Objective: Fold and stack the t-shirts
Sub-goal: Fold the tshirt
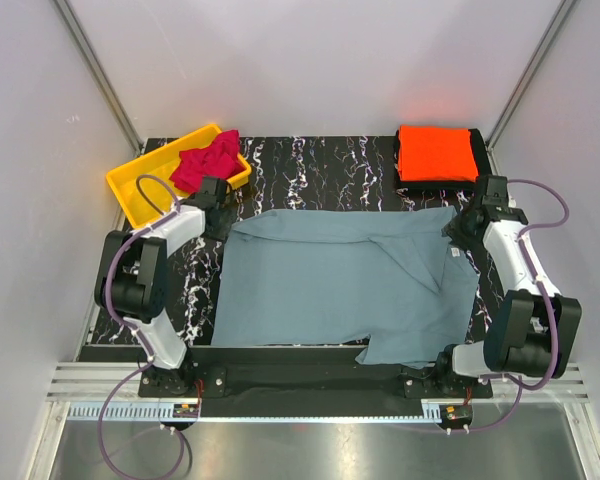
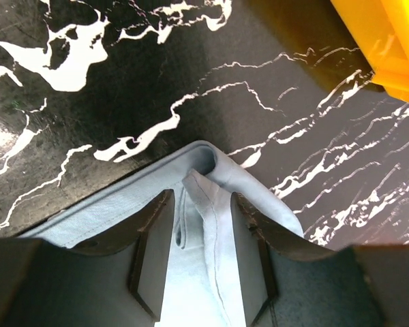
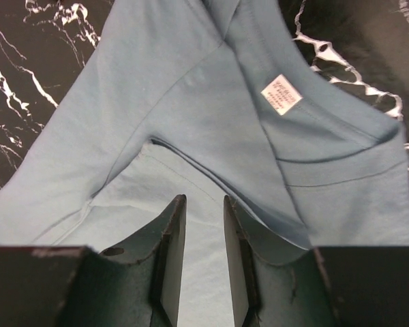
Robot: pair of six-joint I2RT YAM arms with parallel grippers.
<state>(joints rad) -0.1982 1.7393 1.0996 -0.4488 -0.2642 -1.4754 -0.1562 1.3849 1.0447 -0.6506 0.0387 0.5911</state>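
A dusty grey-blue t-shirt (image 1: 340, 280) lies spread over the black marbled table (image 1: 310, 165), its upper edge partly folded over. My left gripper (image 1: 220, 215) is low over the shirt's far left corner. In the left wrist view its jaws (image 2: 199, 197) stand apart on either side of a raised fold of that corner (image 2: 204, 177). My right gripper (image 1: 458, 232) is at the far right corner, and in the right wrist view (image 3: 204, 199) its jaws stand apart with the cloth lying below them. A folded orange t-shirt (image 1: 436, 152) lies at the back right. A crumpled crimson t-shirt (image 1: 206, 160) sits in the bin.
The yellow plastic bin (image 1: 140, 180) (image 2: 388, 41) stands at the back left, its corner close to my left gripper. The orange shirt rests on a dark layer (image 1: 478, 160). A white label (image 3: 281, 94) shows inside the grey-blue shirt. White walls enclose the table.
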